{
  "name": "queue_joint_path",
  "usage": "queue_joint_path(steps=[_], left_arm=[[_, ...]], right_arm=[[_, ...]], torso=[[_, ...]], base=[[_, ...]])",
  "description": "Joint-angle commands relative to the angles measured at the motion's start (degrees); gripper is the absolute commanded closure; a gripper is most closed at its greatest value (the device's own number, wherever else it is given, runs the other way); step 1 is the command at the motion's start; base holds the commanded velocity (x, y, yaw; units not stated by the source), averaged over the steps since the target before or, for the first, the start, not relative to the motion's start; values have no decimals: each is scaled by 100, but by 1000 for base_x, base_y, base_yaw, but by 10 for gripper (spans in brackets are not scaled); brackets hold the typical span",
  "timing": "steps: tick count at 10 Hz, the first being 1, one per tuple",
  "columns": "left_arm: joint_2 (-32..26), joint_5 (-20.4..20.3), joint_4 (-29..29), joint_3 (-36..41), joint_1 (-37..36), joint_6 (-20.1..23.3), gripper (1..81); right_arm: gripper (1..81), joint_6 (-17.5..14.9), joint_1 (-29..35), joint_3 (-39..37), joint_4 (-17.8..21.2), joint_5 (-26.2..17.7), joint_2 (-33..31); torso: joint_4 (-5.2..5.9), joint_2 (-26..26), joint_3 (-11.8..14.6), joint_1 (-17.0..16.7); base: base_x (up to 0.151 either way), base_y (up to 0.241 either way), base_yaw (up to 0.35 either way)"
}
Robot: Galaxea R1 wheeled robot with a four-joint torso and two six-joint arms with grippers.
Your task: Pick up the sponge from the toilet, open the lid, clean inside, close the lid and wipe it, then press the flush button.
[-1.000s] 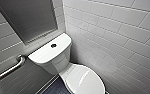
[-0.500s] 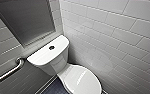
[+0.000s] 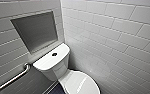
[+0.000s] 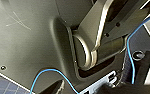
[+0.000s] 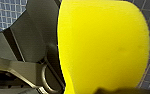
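The white toilet (image 3: 49, 65) stands in the corner, low in the head view, with its boxy tank toward the back wall. The small dark flush button (image 3: 54, 54) sits in the middle of the tank top. The oval lid (image 3: 79, 83) lies shut over the bowl. The bright yellow sponge (image 5: 103, 47) looms large and close in the right wrist view, with my right gripper (image 5: 108, 90) shut on it. My left gripper is open and holds nothing; the left wrist view looks along the robot's own dark body.
A metal grab bar (image 3: 13, 78) runs along the left wall beside the tank. A recessed niche (image 3: 36, 31) sits in the wall above it. White tiled wall (image 3: 111, 45) closes the right side. A blue cable (image 4: 129, 57) hangs by the robot's body.
The toilet sits slightly lower in the head view than before, so the camera has moved a little. Nothing in the scene itself has changed.
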Motion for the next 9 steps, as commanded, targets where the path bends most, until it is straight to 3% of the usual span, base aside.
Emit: queue_joint_path(steps=[1,4,9], left_arm=[[179,249,-13,-297,91,-16,10],[469,249,-13,-789,91,-25,10],[566,249,-13,-841,91,-34,10]], right_arm=[[811,-34,-72,-601,-360,-483,372],[811,-25,-54,-847,-545,-492,575],[811,-34,-46,-970,-782,-492,733]], torso=[[0,558,555,-361],[0,1155,1176,-754],[0,2114,2173,-1390]], base=[[0,0,0],[0,0,0],[0,0,0]])
